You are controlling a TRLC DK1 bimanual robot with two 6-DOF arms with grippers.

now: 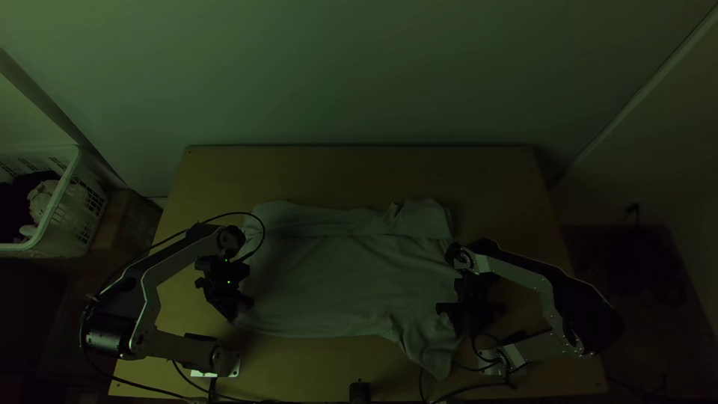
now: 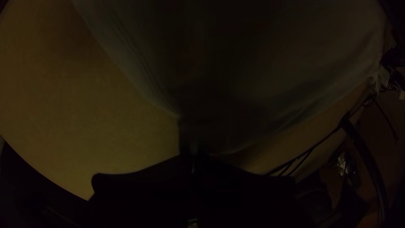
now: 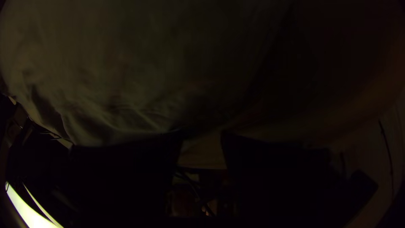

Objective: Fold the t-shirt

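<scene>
My t-shirt (image 1: 336,284) runs left to right.
Left end effector (image 2: 193,157) narrow at its near-left corner (pinching, I can't tell); right end effector (image 3: 202,135) wide, near-right.

T-shirt (image 3: 105,63) seen close up in the right wrist view, pale, spread in front of the right end effector (image 1: 465,318). Soft creases and small bunched folds gathered near one of its two fingers (image 3: 126,177). Fingers held apart, gap between them; pale strip seen through the gap, cloth or bench can't be told. Bench (image 3: 375,95) dimly lit past the shirt, on the other finger's side. Dark cables (image 3: 192,183) seen beyond the gap. Whether any cloth is touched can't be told.
</scene>
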